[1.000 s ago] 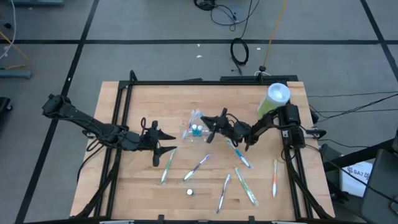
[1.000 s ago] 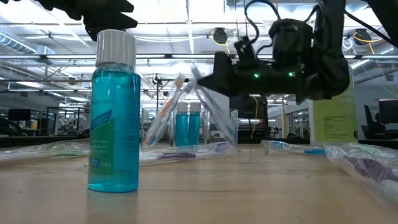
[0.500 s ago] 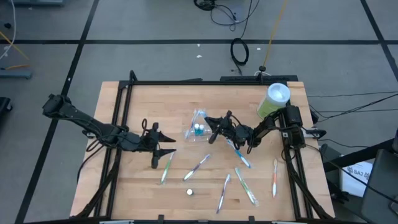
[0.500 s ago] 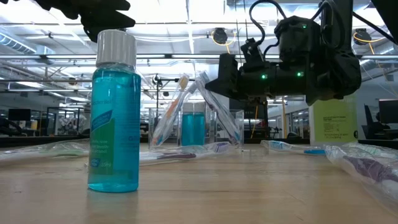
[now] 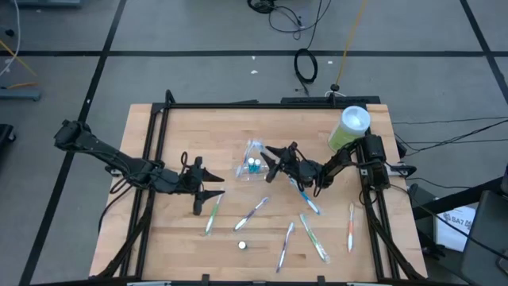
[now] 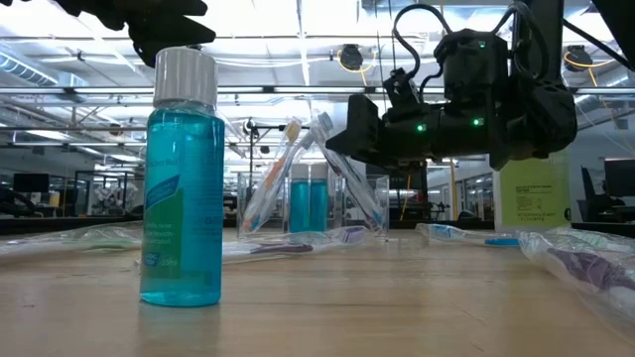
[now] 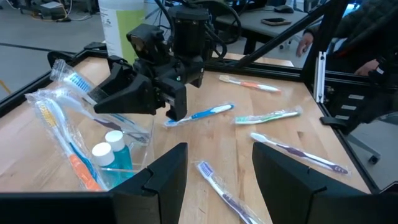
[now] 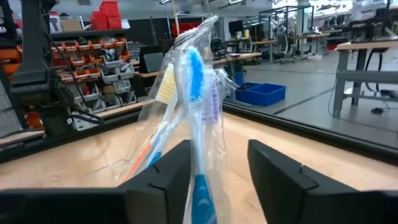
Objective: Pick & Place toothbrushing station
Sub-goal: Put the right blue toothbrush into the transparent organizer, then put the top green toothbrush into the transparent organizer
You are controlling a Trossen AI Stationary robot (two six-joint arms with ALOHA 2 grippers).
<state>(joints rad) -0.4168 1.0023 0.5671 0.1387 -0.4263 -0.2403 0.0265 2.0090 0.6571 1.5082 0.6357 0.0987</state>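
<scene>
A small clear cup (image 5: 248, 165) stands on the table's middle. It holds two small teal bottles with white caps (image 7: 115, 152) and several wrapped toothbrushes that lean on its rim (image 6: 298, 159). My right gripper (image 5: 267, 164) is open just right of the cup. Its fingers stand on either side of a wrapped blue toothbrush (image 8: 198, 124) whose lower end is in the cup. My left gripper (image 5: 210, 189) is open and empty, left of the cup and nearer the front. Loose toothbrushes (image 5: 252, 213) lie flat on the front half. My right gripper comes level from the table's right, its open fingers (image 8: 161, 183) on either side of the wrapped blue toothbrush's upper shaft. I cannot tell whether a finger touches the wrapper. The toothbrush leans in the cup.
A tall light-green canister (image 5: 349, 127) stands at the back right. A blue mouthwash bottle (image 6: 184, 178) stands near the front edge (image 5: 242, 245). Loose toothbrushes lie at the front right (image 5: 313, 237) and an orange one further right (image 5: 350, 226). A person's sleeve (image 7: 367, 31) shows beyond the table.
My right gripper has drawn back a little from the cup toward the table's right, opening. The wrapped blue toothbrush stays leaning in the cup.
</scene>
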